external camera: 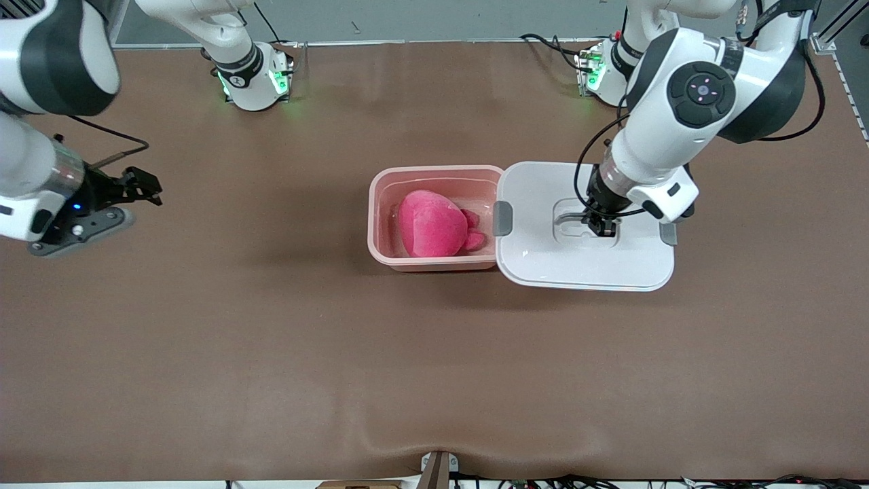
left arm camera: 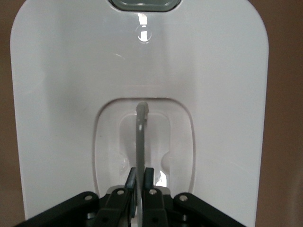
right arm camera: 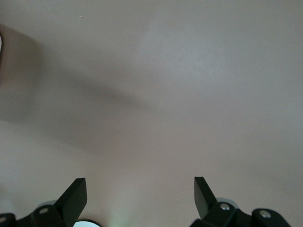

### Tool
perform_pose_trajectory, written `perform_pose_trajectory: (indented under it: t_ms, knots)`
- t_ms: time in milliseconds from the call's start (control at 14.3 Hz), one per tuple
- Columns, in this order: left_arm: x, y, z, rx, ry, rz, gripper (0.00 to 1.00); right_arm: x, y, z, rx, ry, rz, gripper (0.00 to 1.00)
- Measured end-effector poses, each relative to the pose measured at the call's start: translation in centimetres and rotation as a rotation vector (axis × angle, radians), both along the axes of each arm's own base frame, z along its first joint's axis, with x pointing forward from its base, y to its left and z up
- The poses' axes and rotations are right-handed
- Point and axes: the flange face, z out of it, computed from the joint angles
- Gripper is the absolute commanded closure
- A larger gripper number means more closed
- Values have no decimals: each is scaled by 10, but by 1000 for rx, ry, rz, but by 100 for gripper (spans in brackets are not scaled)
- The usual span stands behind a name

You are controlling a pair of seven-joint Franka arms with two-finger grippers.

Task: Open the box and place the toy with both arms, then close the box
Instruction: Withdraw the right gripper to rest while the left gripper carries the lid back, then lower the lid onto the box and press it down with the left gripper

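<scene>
1. The plush pink toy (external camera: 432, 224) lay inside the open box (external camera: 434, 178).
2. The smooth white lid (external camera: 543, 255) overlapped the box's edge toward the left arm's end.
3. The left gripper (left arm camera: 140, 182) pinched the lid's thin handle (left arm camera: 140, 137).
4. The right gripper (right arm camera: 141, 196) moved spread wide over bare table (external camera: 271, 353).

A: State the illumination.
B: Even overhead light. The table (external camera: 271, 353) shows soft shadows beneath both arms.
A: Glare?
B: A small highlight on the lid (left arm camera: 142, 56), ahead of the left gripper (left arm camera: 140, 178).
A: Focus?
B: The front view is sharp. Below the right gripper (right arm camera: 140, 194), bare surface is soft, with one broad shadow.
</scene>
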Motion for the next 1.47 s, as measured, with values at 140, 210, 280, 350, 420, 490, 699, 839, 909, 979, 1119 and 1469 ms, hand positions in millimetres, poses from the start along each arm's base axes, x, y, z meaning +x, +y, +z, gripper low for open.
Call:
perform_pose_trajectory:
  t_ms: [140, 210, 280, 350, 420, 490, 699, 839, 909, 979, 1119, 1469]
  knots:
    - [-2, -11, -2, 0, 1, -2, 100, -11, -14, 2, 9, -18, -46, 0]
    - [-2, -15, -3, 0, 2, -3, 100, -16, -17, 4, 11, -42, -70, 0]
    - [-2, -19, -4, 0, 1, 1, 100, -23, -20, 6, 11, -61, -99, 0]
    - [-4, -24, -5, -1, -1, 8, 100, -30, -23, 9, 10, -72, -135, 0]
    - [-6, -30, -5, -2, -3, 15, 100, -36, -26, 13, 10, -81, -168, 0]
    - [-8, -39, -6, -3, -4, 21, 100, -40, -29, 15, 9, -89, -197, 0]
    - [-15, -71, -13, -3, -3, 38, 100, -45, -39, 19, 3, -104, -292, 0]
    - [-20, -91, -19, -1, 1, 37, 100, -46, -46, 21, 0, -110, -350, 0]
    - [-22, -100, -22, 0, 3, 38, 100, -46, -51, 22, 6, -112, -374, 0]
    - [-25, -107, -26, 3, 8, 40, 100, -46, -57, 24, 18, -114, -396, 0]
    - [-29, -117, -34, 10, 17, 36, 100, -46, -69, 29, 29, -124, -424, 0]
    - [-40, -140, -43, 3, 8, 23, 100, -47, -67, 58, 66, -127, -438, 0]
